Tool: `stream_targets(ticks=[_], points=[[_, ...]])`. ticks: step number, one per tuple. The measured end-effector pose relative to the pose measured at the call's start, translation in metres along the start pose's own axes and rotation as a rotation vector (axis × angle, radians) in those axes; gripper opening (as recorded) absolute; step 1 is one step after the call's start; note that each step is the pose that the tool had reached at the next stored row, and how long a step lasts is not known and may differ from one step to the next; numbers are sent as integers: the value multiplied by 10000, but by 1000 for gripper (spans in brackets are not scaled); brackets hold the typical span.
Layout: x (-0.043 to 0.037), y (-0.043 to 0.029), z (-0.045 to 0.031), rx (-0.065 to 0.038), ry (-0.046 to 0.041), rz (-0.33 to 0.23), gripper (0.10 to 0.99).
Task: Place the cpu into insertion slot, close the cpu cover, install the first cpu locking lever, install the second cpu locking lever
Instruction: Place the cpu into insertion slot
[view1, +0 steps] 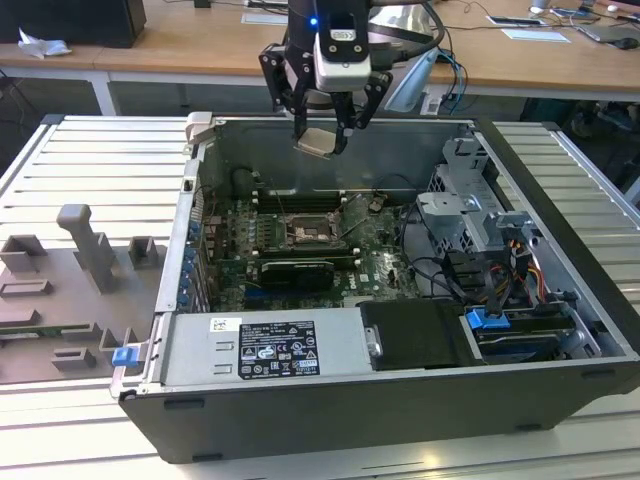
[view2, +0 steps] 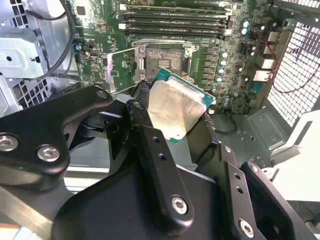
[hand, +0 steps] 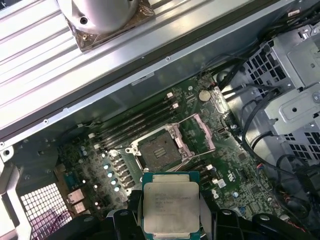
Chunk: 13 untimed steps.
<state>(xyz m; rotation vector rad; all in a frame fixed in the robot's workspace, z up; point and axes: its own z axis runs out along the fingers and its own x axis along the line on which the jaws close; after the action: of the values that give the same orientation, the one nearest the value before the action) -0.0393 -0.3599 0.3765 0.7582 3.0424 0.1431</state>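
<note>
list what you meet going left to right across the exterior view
grey moulded fixture tray → small blue clip → square silvery-rimmed insertion slot on green board → grey metal drive cage

The cpu (hand: 171, 207) pinched in my gripper (view1: 320, 140) has a pale brushed-metal lid with a dull shine, on a green laminate edge. My fingers (view2: 145, 130) are black with a soft sheen. The insertion slot (hand: 159, 152) has a bare bright steel rim, as does the cpu cover (hand: 199, 134); the circuit board (view2: 100, 30) is matt green, the case wall (view1: 400, 150) dull grey sheet metal
</note>
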Motion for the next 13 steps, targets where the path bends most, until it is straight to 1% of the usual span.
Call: stream_targets(ticks=[13], points=[[18, -10, 2, -8, -36, 410, 541]])
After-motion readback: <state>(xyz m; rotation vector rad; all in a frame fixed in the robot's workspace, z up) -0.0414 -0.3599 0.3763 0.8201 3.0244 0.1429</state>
